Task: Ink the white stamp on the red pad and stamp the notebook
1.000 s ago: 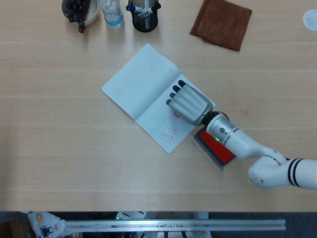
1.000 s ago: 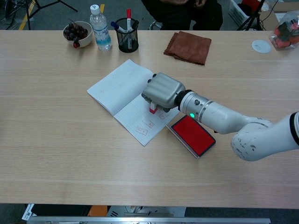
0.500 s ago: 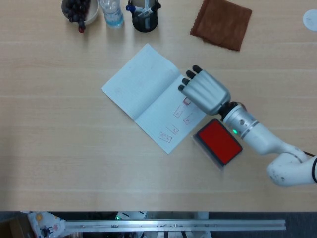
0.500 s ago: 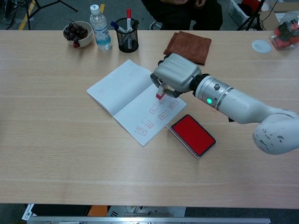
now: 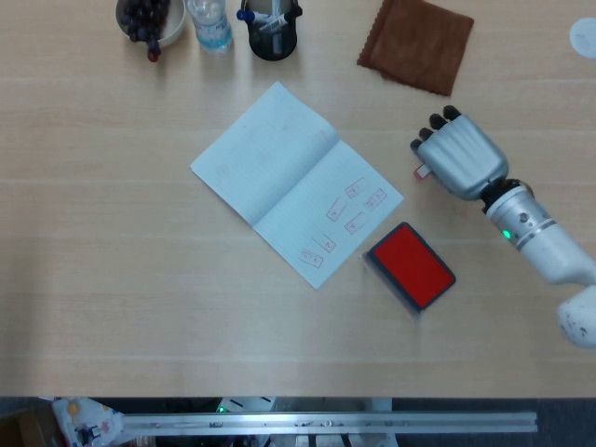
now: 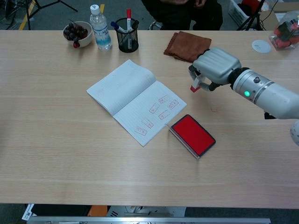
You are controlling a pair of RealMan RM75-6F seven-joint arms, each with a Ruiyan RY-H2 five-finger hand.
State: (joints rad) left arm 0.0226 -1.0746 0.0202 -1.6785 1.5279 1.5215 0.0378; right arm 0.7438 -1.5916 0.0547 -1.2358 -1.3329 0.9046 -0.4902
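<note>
The open notebook (image 5: 289, 182) (image 6: 133, 95) lies at the table's middle, its right page bearing several red stamp marks (image 5: 352, 209) (image 6: 161, 106). The red ink pad (image 5: 411, 265) (image 6: 192, 135) sits open just right of the notebook's lower corner. My right hand (image 5: 458, 158) (image 6: 214, 68) hovers to the right of the notebook, above bare table, and holds the white stamp (image 5: 421, 171) (image 6: 195, 85), whose red-tipped end pokes out below the fingers. My left hand shows in neither view.
A brown cloth (image 5: 416, 43) (image 6: 188, 46) lies behind the hand. At the back left stand a black pen cup (image 5: 272, 28) (image 6: 127, 34), a water bottle (image 5: 209, 23) (image 6: 100, 27) and a bowl of dark fruit (image 5: 149, 20) (image 6: 77, 32). A white disc (image 6: 260, 45) sits far right.
My right hand lifted the stamp off the notebook's right page and carried it right and back, clear of the notebook. More red marks now show on the page.
</note>
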